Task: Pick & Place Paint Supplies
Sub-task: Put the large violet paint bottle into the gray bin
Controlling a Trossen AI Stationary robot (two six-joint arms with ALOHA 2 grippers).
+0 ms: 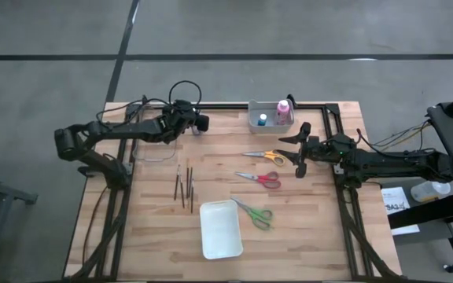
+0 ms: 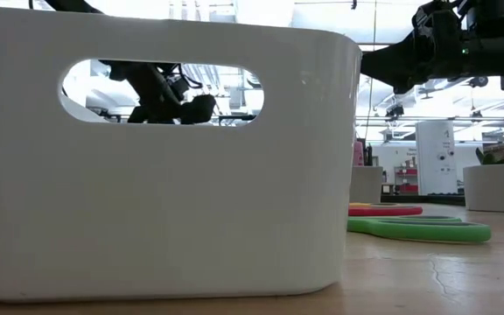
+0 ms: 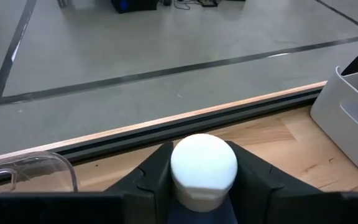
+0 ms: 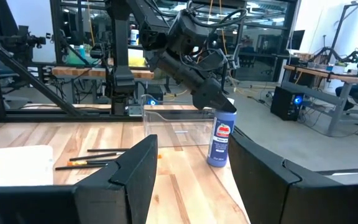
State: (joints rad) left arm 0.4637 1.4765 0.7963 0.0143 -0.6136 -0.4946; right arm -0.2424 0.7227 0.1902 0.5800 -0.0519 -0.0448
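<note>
Left gripper point(image 1: 199, 123) at the table's far edge, down over the blue bottle point(image 4: 221, 141). Left wrist view: white cap point(image 3: 203, 163) sits squarely between the two fingers point(image 3: 151, 174), which flank it closely on either side; whether they actually press it, can't tell. Bottle upright, long axis vertical, so the fingers come at the cap from above. Clear container point(image 4: 176, 127) just beside it.

Middle of table: thin dark brushes point(image 1: 185, 185) lying loose in a row, white tray point(image 1: 220, 229) nearer the front edge. Small grey bin point(image 1: 270, 117) at the far edge, with the tall pink bottle point(image 1: 284, 111) standing in it.

Right of centre: orange scissors point(image 1: 263, 156), red scissors point(image 1: 259, 178), green scissors point(image 1: 255, 213), all flat on the wood.

Right gripper point(image 1: 300, 151) hovers just beside the orange scissors, fingers apart, nothing in them.

Judgement: left arm is far nearer the blue bottle; the coming lift depends on the cap staying centred between its fingers.
</note>
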